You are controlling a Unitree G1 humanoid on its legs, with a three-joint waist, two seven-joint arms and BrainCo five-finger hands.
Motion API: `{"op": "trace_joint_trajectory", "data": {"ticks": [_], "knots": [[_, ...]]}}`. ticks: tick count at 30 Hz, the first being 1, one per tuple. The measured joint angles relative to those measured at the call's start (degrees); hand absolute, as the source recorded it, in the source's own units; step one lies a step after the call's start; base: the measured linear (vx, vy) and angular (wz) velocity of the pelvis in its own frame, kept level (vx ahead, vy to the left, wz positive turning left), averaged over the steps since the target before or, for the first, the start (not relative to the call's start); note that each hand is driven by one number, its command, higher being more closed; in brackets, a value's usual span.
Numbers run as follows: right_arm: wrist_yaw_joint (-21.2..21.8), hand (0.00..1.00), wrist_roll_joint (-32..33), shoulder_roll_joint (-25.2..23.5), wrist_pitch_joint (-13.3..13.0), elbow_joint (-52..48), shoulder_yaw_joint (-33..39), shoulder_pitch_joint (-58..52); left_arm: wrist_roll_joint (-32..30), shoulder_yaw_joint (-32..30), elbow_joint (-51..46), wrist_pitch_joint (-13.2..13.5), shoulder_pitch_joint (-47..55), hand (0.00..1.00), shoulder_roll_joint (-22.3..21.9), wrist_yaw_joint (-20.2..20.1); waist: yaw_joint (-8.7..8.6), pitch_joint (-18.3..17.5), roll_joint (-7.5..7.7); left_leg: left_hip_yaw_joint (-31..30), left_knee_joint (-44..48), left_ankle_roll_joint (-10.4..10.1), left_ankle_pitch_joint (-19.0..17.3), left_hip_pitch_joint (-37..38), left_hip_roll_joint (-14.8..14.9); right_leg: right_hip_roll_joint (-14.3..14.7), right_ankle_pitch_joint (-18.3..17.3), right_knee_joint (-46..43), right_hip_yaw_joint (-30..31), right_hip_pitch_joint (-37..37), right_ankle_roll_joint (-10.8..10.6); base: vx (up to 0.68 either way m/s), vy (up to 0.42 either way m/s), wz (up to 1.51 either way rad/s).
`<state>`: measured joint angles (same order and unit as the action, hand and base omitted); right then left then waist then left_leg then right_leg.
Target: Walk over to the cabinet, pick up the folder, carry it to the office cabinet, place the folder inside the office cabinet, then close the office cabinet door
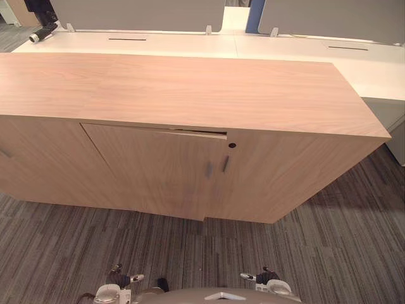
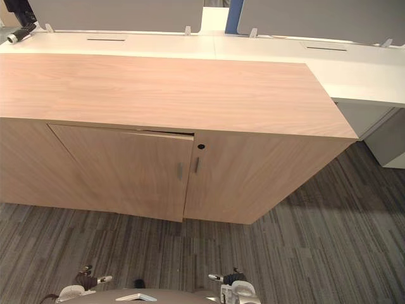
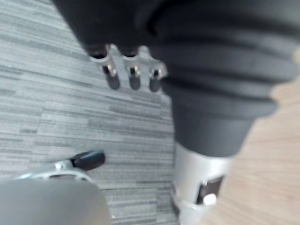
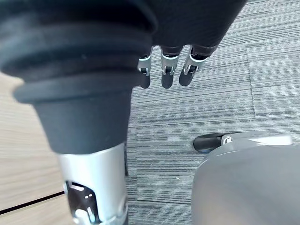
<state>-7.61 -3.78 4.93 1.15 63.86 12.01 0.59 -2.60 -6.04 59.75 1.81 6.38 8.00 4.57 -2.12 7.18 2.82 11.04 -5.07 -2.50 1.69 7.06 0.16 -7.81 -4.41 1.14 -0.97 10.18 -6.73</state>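
Nearly done, I judge: only shutting the door is left.
Long light-wood cabinet (image 1: 190, 88), left door (image 1: 152, 168) slightly ajar; left hand (image 3: 133, 77) and right hand (image 4: 168, 75) slack, empty.

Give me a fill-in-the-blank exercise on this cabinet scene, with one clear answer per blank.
The wooden cabinet stands on a grey ____.
A dark gap shows along the top of its ____ door.
The round keyhole sits on its ____ door.
The left hand and right hand hang open and hold ____.
Missing words: carpet; left; right; nothing.
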Motion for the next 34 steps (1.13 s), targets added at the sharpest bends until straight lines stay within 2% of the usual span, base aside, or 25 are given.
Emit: {"op": "trace_joint_trajectory", "data": {"ticks": [34], "knots": [[-0.01, 0.00, 1.23, -0.16, 0.31, 0.12, 1.75, 0.00, -1.13, 0.73, 0.06, -0.06, 0.00, 0.00, 0.16, 0.01, -0.16, 0.15, -0.09, 0.09, 0.00, -0.03, -0.02, 0.05, 0.11, 0.08, 0.03, -0.04, 0.08, -0.02, -0.05, -0.01, -0.011, 0.00]]}}
